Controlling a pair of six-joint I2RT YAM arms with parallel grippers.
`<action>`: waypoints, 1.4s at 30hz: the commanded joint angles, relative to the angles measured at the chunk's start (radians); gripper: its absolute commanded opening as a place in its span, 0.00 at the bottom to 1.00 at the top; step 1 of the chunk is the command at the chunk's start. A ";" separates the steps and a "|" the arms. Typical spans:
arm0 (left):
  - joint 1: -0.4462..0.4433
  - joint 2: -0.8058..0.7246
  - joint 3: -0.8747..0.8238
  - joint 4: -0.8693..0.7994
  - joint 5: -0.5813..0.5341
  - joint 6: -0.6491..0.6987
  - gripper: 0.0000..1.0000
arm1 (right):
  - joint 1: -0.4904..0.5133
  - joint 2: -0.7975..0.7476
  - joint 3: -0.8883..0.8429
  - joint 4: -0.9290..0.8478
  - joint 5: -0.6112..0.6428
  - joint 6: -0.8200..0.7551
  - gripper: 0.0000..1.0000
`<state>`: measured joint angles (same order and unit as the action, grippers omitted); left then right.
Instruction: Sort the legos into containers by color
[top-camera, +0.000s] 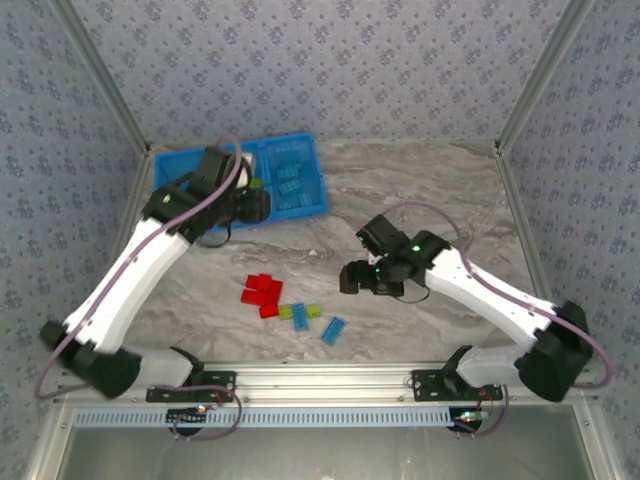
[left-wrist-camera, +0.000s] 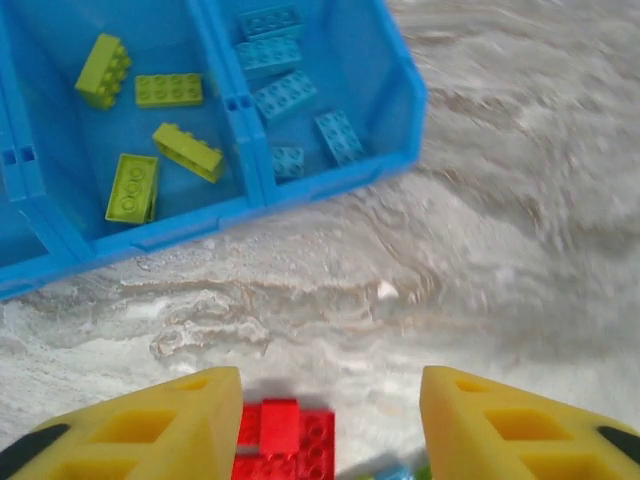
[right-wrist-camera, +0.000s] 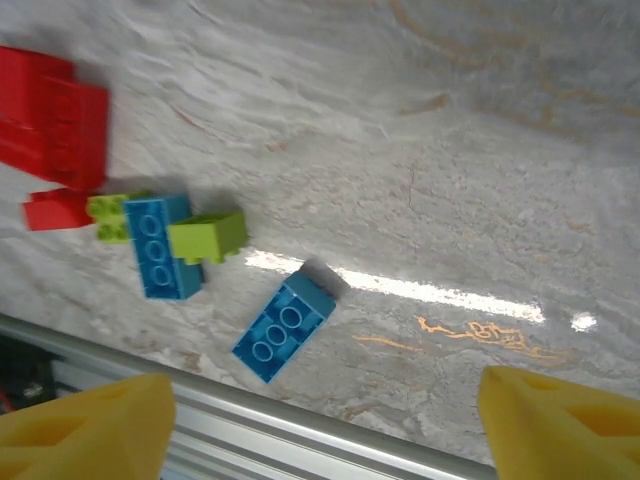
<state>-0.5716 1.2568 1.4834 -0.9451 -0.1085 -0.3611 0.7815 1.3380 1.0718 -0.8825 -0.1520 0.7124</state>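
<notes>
Blue plastic tray (left-wrist-camera: 400, 110) at top left, seen at an angle. Middle compartment (left-wrist-camera: 60, 140): 4 lime legos (left-wrist-camera: 168, 90), loose. Compartment to its right (left-wrist-camera: 375, 60): 5 lt-blue legos (left-wrist-camera: 285, 95). Grey marbled surface (left-wrist-camera: 480, 260) takes up the rest. At bottom edge, 2 yellow fingers (left-wrist-camera: 150, 430) of left tool (left-wrist-camera: 330, 395) stand apart w/ nothing gripped. Red legos (left-wrist-camera: 285, 445) lie on the surface btwn them, partly cut off by the frame.

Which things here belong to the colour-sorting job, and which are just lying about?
Job: bright blue plastic compartment tray; lime green studded bricks and light blue bricks inside it; loose red bricks, green brick, blue brick outside it.
Not job: marbled grey tabletop; aluminium front rail.
</notes>
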 joint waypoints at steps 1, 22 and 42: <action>-0.016 -0.083 -0.108 -0.009 0.047 0.102 0.58 | 0.041 0.138 0.040 -0.041 -0.051 -0.075 0.89; -0.046 -0.189 -0.242 -0.011 0.029 0.139 0.70 | 0.197 0.522 0.152 -0.118 -0.016 -0.231 0.95; -0.047 -0.174 -0.297 0.026 0.020 0.114 0.71 | 0.066 0.336 -0.048 -0.015 0.063 -0.156 0.61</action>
<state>-0.6136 1.0874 1.1954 -0.9382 -0.0788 -0.2440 0.8734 1.7111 1.0477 -0.9340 -0.0746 0.5426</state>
